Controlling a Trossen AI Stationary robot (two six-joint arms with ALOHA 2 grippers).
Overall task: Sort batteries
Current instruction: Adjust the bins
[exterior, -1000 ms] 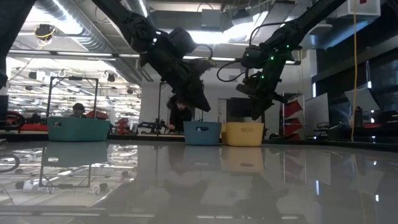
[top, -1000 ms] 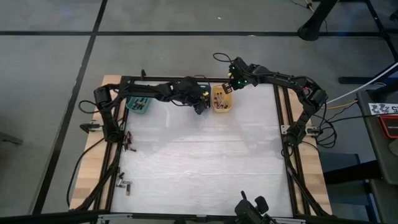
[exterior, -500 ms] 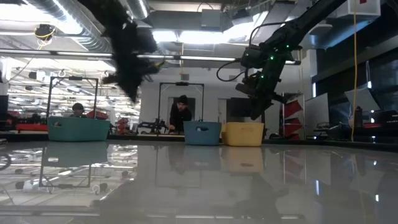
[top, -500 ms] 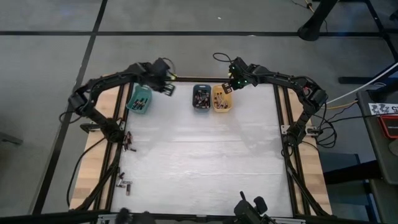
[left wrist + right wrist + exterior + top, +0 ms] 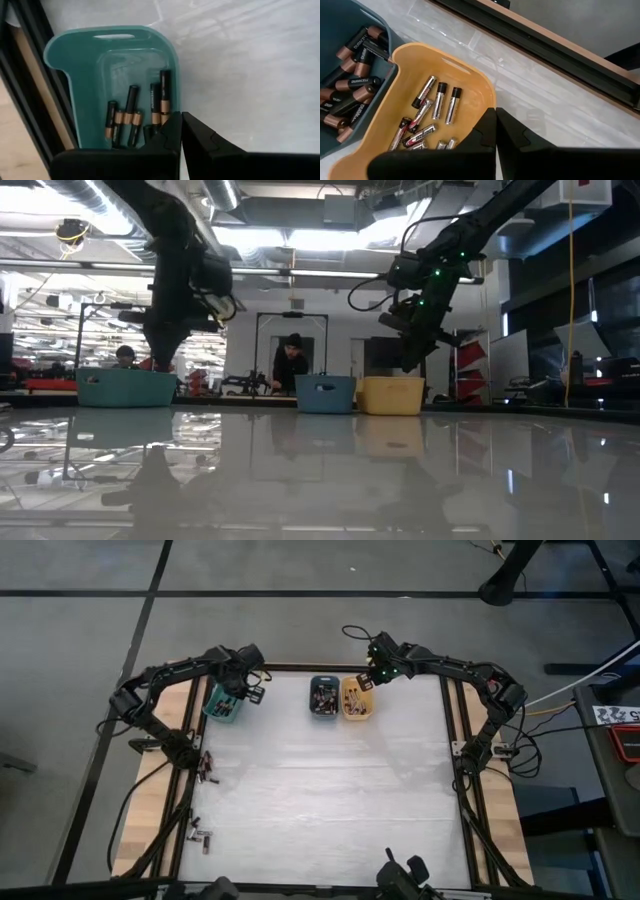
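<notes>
Overhead, the left gripper hangs closed and empty above the teal bin, whose batteries lie roughly parallel along its length. The right gripper, also closed and empty, hovers over the orange bin.

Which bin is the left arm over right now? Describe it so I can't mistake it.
Along the table's far edge stand three small bins. The teal bin sits alone near the far left corner, under the left gripper. The blue bin and orange bin sit side by side, apart from it.
</notes>
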